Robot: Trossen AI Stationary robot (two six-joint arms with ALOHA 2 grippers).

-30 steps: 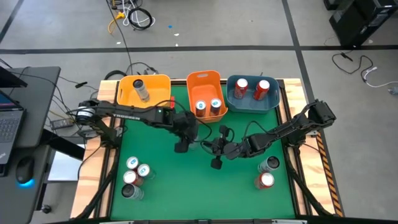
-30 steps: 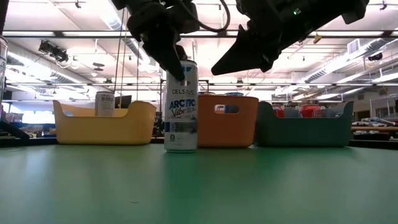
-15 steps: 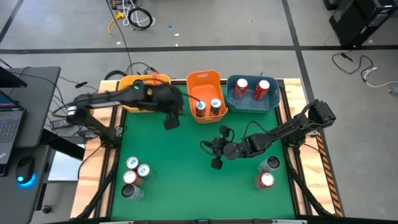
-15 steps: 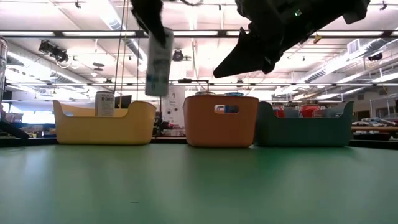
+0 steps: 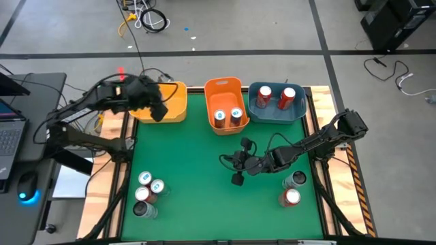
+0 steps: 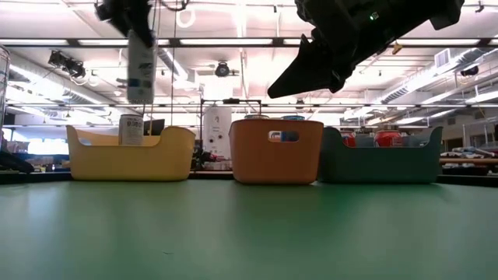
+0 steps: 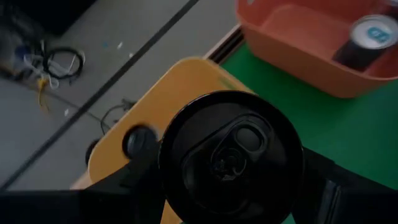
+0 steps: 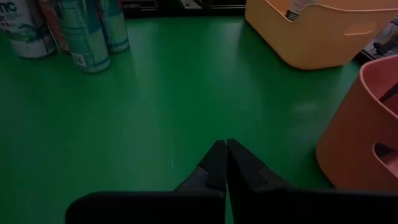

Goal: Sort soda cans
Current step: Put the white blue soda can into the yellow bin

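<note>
Beyond my green table mat (image 5: 204, 184) with its wooden border (image 5: 325, 116), the floor (image 5: 272, 27) is grey concrete scored by dark seams. Loose cables (image 5: 146, 17) lie coiled on it, some yellow. To my left stands a desk (image 5: 34, 116) carrying a laptop (image 5: 8, 129) and a mouse (image 5: 27, 185). Looking level, I see a wide hall under long ceiling strip lights (image 6: 233, 43).

1. Left claw (image 5: 151, 105) hangs raised at the table's 11 o'clock, fingers clamped on a can (image 6: 141, 66).
2. Right claw (image 5: 236, 168) hovers near centre, fingers pressed together.
</note>
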